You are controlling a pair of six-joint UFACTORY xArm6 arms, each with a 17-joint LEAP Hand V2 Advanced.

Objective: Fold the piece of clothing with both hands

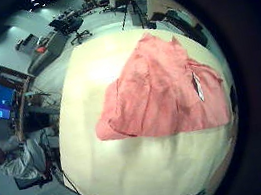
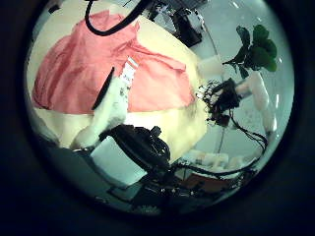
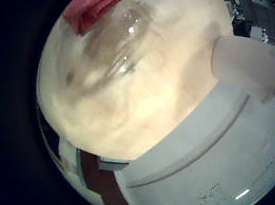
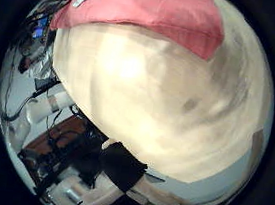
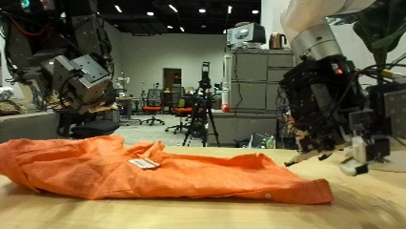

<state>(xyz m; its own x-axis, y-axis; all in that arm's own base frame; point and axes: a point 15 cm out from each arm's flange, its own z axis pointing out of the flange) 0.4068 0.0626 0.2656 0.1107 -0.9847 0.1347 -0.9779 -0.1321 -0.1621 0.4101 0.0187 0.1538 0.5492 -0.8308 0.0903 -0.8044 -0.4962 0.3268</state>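
An orange garment (image 5: pixel 165 172) lies spread in loose folds on the tan table (image 5: pixel 368 212), a small white tag (image 5: pixel 144 164) on its top. My left hand (image 5: pixel 79 76) hangs in the air above one end of the garment, fingers relaxed and holding nothing. My right hand (image 5: pixel 333 110) hovers just past the other end, fingers pointing down, apart from the cloth. The left palm views show the whole garment (image 1: pixel 159 87) below and the right hand (image 2: pixel 228 98) beyond it. The right palm views show mostly bare table (image 4: pixel 149 94) with the garment's edge (image 4: pixel 139 7).
Beyond the table's far edge stand a tripod (image 5: pixel 203 105), office chairs (image 5: pixel 152 107) and a grey cabinet (image 5: pixel 253 91). A green plant (image 5: pixel 381 33) rises behind the right arm. Bare tabletop lies under the right hand.
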